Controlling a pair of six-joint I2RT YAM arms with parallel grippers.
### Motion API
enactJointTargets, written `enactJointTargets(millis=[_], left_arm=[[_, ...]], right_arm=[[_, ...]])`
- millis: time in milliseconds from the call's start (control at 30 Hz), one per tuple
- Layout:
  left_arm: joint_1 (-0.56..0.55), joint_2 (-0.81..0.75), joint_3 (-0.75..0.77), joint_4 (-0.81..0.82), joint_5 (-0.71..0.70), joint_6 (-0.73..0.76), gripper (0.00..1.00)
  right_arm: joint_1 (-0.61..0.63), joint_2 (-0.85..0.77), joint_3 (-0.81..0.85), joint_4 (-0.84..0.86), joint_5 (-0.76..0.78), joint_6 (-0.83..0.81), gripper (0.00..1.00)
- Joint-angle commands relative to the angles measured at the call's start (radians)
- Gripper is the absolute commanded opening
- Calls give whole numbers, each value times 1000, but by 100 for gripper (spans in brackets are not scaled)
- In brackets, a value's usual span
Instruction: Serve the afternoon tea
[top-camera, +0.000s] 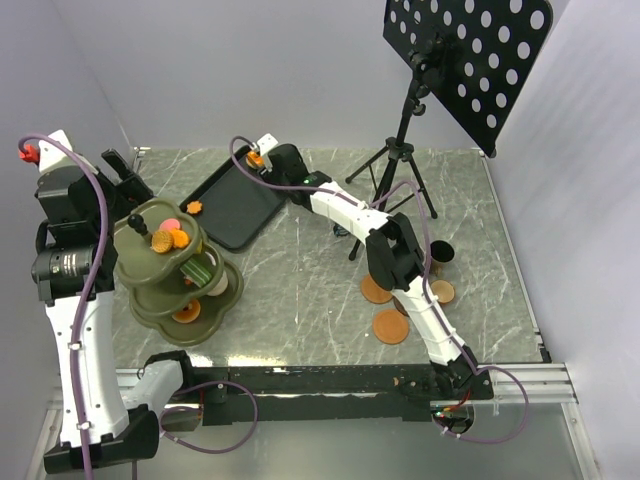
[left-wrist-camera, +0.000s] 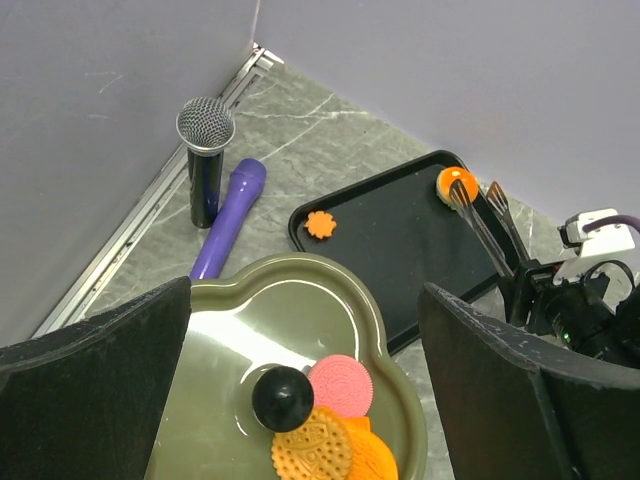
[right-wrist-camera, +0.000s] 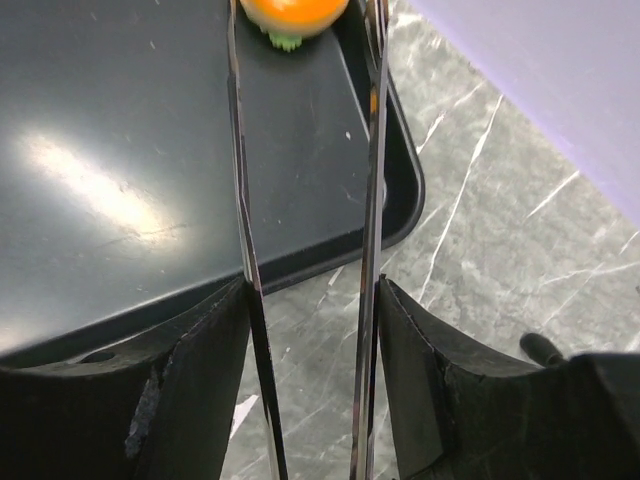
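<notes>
Your left arm stands tall at the table's (top-camera: 300, 300) left edge. Its left pincer (left-wrist-camera: 305, 320) is spread wide and empty above the top tier of the green stand (left-wrist-camera: 365, 310), where pink and orange cookies (left-wrist-camera: 340, 384) lie. Your right arm reaches long and low toward the far edge. The right pincer (right-wrist-camera: 312, 300) clamps the tongs (right-wrist-camera: 241, 200), whose blades flank the orange pastry (right-wrist-camera: 295, 12) in the tray's (right-wrist-camera: 120, 150) far corner. Brown saucers (top-camera: 390, 326) sit near the front edge, right of the middle.
</notes>
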Motion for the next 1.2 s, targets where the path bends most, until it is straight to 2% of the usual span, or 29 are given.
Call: enactJointTargets(millis=[0,733,1167], left_arm=[[-2,-7,-7,40,-17,22,100],[-4,-19,-56,57,-57,44,100],[-2,-22,-56,61,-71,51,100]], right_arm=[[-13,43,67,15,8,12,60],[-21,101,115,23,-57,-87,62],[-26,95,86,49,-11,-115,45]])
